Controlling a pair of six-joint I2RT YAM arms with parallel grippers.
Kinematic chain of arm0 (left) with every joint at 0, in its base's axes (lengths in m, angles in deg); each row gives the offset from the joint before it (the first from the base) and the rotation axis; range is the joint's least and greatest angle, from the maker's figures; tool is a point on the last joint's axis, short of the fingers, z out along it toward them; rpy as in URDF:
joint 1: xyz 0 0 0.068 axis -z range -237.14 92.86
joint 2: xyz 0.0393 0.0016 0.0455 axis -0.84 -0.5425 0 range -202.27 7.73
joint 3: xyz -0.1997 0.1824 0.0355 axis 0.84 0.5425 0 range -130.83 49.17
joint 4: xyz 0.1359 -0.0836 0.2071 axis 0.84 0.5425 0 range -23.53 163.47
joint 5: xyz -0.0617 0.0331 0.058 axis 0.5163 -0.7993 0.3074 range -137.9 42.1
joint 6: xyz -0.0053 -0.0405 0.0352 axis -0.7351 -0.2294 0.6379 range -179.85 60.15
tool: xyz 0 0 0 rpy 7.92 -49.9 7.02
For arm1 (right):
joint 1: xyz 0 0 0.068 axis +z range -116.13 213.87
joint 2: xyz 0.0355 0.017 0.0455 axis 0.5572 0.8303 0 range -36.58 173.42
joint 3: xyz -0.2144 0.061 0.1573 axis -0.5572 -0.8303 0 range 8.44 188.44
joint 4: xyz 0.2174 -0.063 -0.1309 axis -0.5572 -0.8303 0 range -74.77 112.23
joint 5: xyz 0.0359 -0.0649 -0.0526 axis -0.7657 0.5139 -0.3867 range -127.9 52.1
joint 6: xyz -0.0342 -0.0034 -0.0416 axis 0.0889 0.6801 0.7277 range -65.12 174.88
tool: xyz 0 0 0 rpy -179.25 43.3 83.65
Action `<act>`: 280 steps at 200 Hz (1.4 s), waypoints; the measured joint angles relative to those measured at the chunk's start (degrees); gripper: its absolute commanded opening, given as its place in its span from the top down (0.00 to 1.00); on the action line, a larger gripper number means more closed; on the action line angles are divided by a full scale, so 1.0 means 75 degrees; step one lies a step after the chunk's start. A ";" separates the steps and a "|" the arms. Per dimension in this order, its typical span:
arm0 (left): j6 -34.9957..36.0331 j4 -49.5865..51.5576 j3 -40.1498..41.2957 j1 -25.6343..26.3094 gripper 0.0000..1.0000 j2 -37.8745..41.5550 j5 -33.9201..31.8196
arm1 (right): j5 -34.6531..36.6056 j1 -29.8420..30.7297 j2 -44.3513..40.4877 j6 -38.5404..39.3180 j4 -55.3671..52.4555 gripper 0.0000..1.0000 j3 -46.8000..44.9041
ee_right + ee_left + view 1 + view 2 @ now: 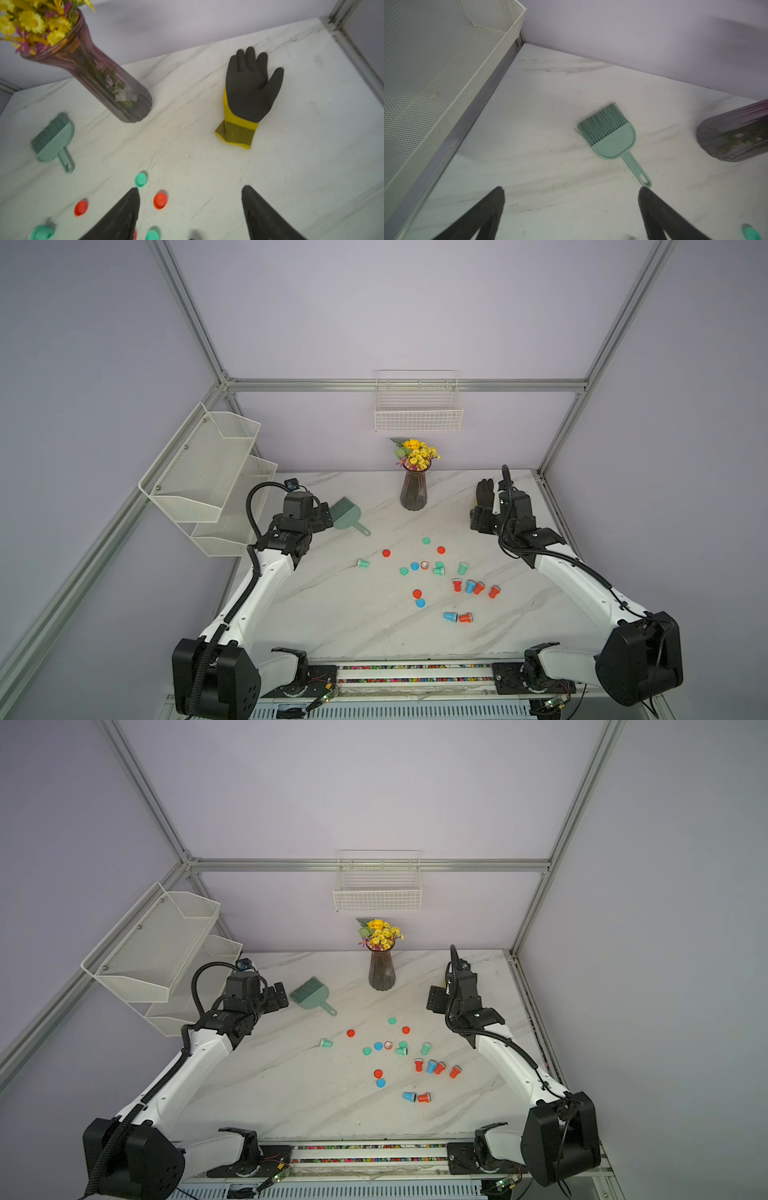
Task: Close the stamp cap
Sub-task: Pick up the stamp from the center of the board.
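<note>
Left gripper (571,189) hangs with its jaws spread wide and nothing between them, over the bare marble tabletop (332,614) toward the back left, close to a white mesh shelf (199,472) on the side wall. A teal hand brush (610,137) lies flat just ahead of its fingertips, with the handle end nearest them. Right gripper (190,188) is less widely open and empty, held over the back right of the table near a black and yellow work glove (249,89) lying flat. The task's pieces lie scattered on the marble between the arms, nearer the right one. Loose round caps in red, teal and blue are among them, including a teal cap (140,179) and a red cap (160,200) just beyond the right fingertips. In both top views a teal stamp (363,563) lies alone on its side to the left, a row of four stamps (478,588) in red and blue sits further right, and a blue stamp (450,616) and a red stamp (465,617) lie side by side nearest the robot's base. A purple glass vase (414,489) of yellow flowers stands upright at the back centre, below a white wire basket (417,414) on the back wall.
</note>
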 measured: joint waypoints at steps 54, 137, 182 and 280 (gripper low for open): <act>0.0857 0.0306 -0.0003 0.0000 0.00 0.0090 0.0752 | 0.0111 0.1166 0.0023 -0.0539 -0.2136 0.41 0.0353; 0.1093 0.0664 0.0227 0.0000 0.00 -0.0012 0.0463 | 0.0347 0.2489 0.0201 -0.1772 -0.3529 0.56 -0.0268; 0.1113 0.0667 0.0227 0.0000 0.00 -0.0029 0.0370 | 0.0530 0.2853 0.0828 -0.2410 -0.3319 0.60 -0.0609; 0.1110 0.0667 0.0230 0.0000 0.00 -0.0032 0.0291 | 0.0822 0.2940 0.1746 -0.2806 -0.2116 0.66 -0.1011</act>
